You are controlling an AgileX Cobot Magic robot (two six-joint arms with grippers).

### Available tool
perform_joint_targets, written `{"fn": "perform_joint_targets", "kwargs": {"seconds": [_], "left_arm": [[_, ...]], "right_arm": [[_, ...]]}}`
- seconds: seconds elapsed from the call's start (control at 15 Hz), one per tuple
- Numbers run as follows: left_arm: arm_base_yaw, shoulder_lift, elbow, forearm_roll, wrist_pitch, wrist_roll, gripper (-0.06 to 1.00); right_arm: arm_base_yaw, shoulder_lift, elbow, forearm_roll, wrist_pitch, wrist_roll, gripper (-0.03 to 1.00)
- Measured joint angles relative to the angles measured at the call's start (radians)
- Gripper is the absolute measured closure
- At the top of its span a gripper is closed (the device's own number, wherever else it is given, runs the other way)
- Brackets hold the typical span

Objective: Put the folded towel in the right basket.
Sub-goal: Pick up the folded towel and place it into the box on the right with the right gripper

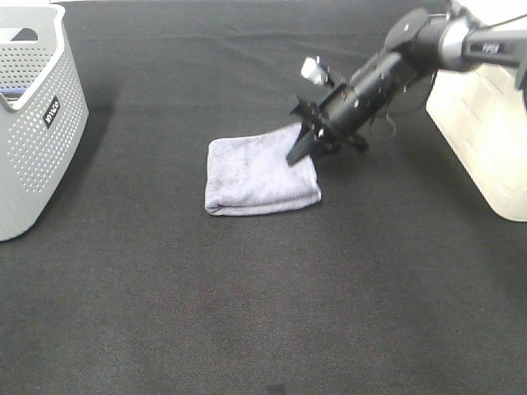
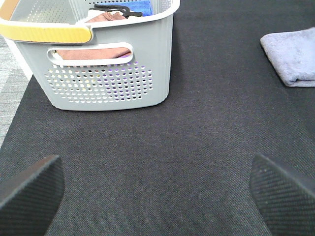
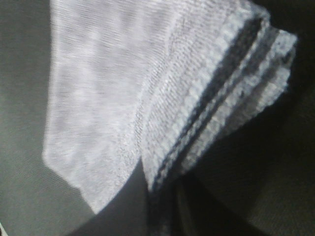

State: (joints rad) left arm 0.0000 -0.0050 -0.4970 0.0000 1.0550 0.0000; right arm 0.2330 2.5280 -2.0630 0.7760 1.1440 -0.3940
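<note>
The folded lavender towel [image 1: 255, 177] lies on the black table mat, a little right of centre. My right gripper [image 1: 300, 152] reaches down from the right and is closed on the towel's right edge. In the right wrist view the towel [image 3: 123, 98] fills the frame, and its layered edge runs down into the dark jaws [image 3: 162, 206]. The right basket [image 1: 486, 132] is cream and stands at the right edge. My left gripper [image 2: 157, 189] is open and empty above the mat, far left of the towel [image 2: 293, 56].
A grey perforated basket [image 1: 33, 132] stands at the left edge. In the left wrist view it [image 2: 108, 83] holds brown and blue cloths. The black mat [image 1: 263, 313] covers the table.
</note>
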Motion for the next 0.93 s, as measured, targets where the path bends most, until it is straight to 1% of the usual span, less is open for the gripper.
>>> {"fn": "perform_joint_targets", "kwargs": {"seconds": [0.13, 0.27, 0.4, 0.53, 0.6, 0.73, 0.93], "left_arm": [[0.0, 0.0, 0.0, 0.0, 0.0, 0.0, -0.03], [0.0, 0.0, 0.0, 0.0, 0.0, 0.0, -0.03], [0.0, 0.0, 0.0, 0.0, 0.0, 0.0, -0.03], [0.0, 0.0, 0.0, 0.0, 0.0, 0.0, -0.03], [0.0, 0.0, 0.0, 0.0, 0.0, 0.0, -0.03], [0.0, 0.0, 0.0, 0.0, 0.0, 0.0, -0.03], [0.0, 0.0, 0.0, 0.0, 0.0, 0.0, -0.03]], "right_arm": [[0.0, -0.049, -0.032, 0.001, 0.013, -0.006, 0.9], [0.0, -0.137, -0.091, -0.009, 0.048, -0.006, 0.9], [0.0, -0.201, -0.132, -0.051, 0.06, 0.004, 0.9], [0.0, -0.279, -0.163, -0.127, 0.069, 0.029, 0.9], [0.0, -0.337, -0.177, -0.19, 0.071, 0.051, 0.9], [-0.02, -0.423, -0.185, -0.263, 0.074, 0.094, 0.9], [-0.115, -0.517, -0.185, -0.35, 0.077, 0.137, 0.9]]}}
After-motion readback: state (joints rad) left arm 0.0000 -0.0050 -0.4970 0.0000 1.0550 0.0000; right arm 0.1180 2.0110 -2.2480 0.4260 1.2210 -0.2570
